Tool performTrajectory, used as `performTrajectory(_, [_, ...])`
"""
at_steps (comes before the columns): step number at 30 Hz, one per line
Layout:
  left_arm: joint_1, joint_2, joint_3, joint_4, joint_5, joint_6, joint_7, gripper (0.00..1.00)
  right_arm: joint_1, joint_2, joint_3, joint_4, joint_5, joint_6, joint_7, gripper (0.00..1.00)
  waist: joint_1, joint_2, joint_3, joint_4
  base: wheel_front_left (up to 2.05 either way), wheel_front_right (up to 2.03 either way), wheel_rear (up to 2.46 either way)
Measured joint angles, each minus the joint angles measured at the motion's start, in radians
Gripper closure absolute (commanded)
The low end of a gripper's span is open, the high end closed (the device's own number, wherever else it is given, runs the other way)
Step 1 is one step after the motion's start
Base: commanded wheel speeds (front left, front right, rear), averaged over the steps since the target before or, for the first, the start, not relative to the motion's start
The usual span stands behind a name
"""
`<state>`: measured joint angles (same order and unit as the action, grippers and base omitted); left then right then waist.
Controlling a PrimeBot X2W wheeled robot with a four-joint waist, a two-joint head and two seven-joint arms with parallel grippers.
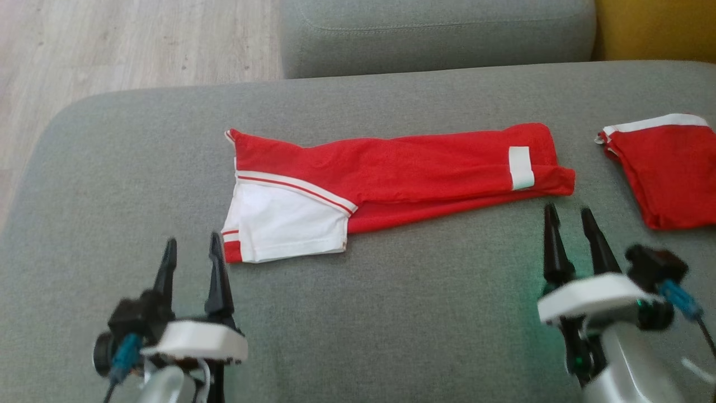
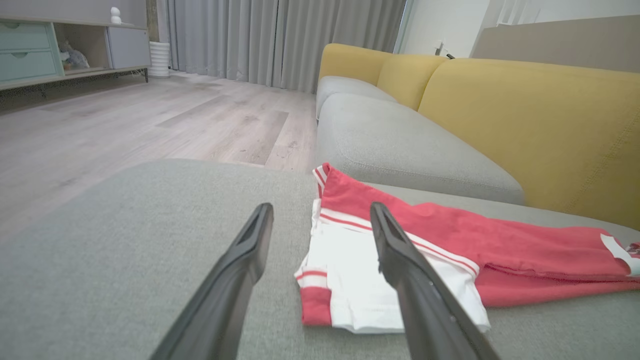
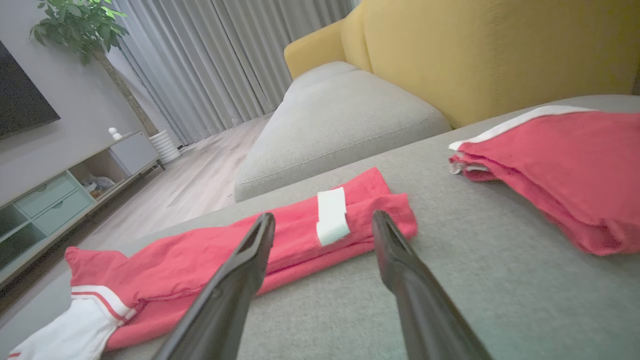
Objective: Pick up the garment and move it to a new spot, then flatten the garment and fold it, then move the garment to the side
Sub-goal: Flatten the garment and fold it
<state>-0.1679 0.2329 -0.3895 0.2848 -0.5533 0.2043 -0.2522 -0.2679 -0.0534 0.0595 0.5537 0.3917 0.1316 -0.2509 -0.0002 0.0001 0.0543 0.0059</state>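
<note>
Garment (image 1: 403, 168), red with a white panel (image 1: 279, 218) at one end, lies as a long, narrow strip across the middle of the grey seat cushion (image 1: 391, 313). Its white end points toward the cushion's left edge, and its red end, marked with a small white patch (image 1: 521, 167), points toward the right edge.

The left gripper (image 1: 193, 239) hovers just short of the white end's near corner with its fingers spread wide and nothing between them. The right gripper (image 1: 568, 208) sits just short of the red end, also wide open and empty. Neither touches the cloth.

It looks folded lengthwise already, so a crosswise fold seems to be what is left.

Several things could go wrong from here:
- The strip is made of stacked layers. A shallow pinch could catch only the top one, and the lengthwise fold would open as the end lifts.
- If one gripper lifts sooner or higher than the other, the strip could skew or twist.
- Fingers pressed too low could snag the cushion cover.
- A second red garment (image 1: 665, 168) lies folded near the cushion's right edge. A sideways move in that direction could drag into it and disturb both.
</note>
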Motion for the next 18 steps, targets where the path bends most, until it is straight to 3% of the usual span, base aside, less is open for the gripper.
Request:
performTrajectory(4, [0.060, -0.059, 0.071, -0.001, 0.063, -0.041, 0.000, 0.00, 0.084, 0.002, -0.020, -0.051, -0.020, 0.000, 0.000, 0.00, 0.0000, 0.0000, 0.005, -0.003, 0.00, 0.00, 0.00])
performTrajectory(10, [0.035, -0.108, 0.140, 0.005, 0.155, -0.119, 0.000, 0.00, 0.053, 0.004, -0.029, -0.085, -0.054, 0.000, 0.000, 0.00, 0.0002, 0.0000, 0.045, 0.007, 0.00, 0.00, 0.00])
performTrajectory(18, [-0.047, -0.155, 0.170, 0.032, 0.212, -0.176, 0.000, 0.00, -0.158, 0.004, -0.200, 0.095, -0.196, 0.000, 0.019, 0.00, 0.0004, 0.0000, 0.129, 0.035, 0.00, 0.00, 0.00])
